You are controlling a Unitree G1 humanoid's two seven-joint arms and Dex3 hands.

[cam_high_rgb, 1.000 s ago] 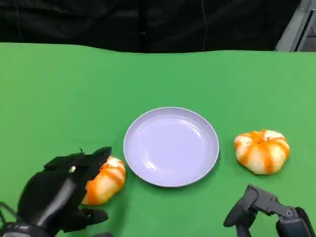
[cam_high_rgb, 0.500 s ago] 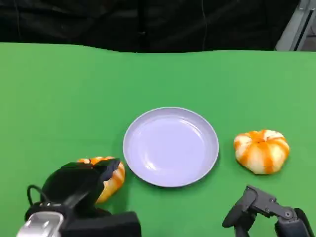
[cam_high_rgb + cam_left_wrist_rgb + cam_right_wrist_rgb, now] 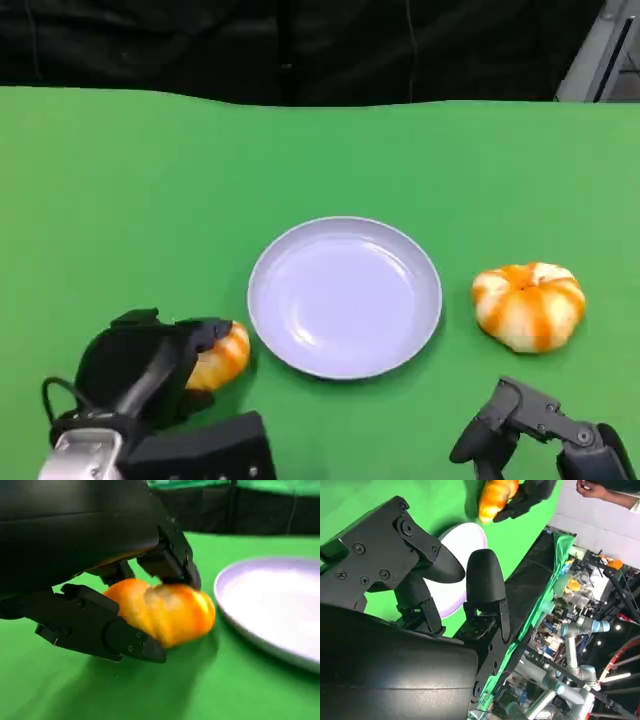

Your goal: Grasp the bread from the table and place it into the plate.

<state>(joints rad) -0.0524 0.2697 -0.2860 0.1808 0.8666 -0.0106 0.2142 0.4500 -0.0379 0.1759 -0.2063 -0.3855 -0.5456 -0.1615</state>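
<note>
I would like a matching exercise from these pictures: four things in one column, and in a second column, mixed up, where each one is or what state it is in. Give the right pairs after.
Things:
1. left robot hand
2. right robot hand
3. plate
4. loose bread

States:
A. lies on the green table, to the right of the plate, untouched
B. fingers closing around the bread
C. holds nothing, near the table's front edge
D. has no bread in it, in the middle of the table

Pairs: 1-B, 2-C, 3-D, 4-A
</note>
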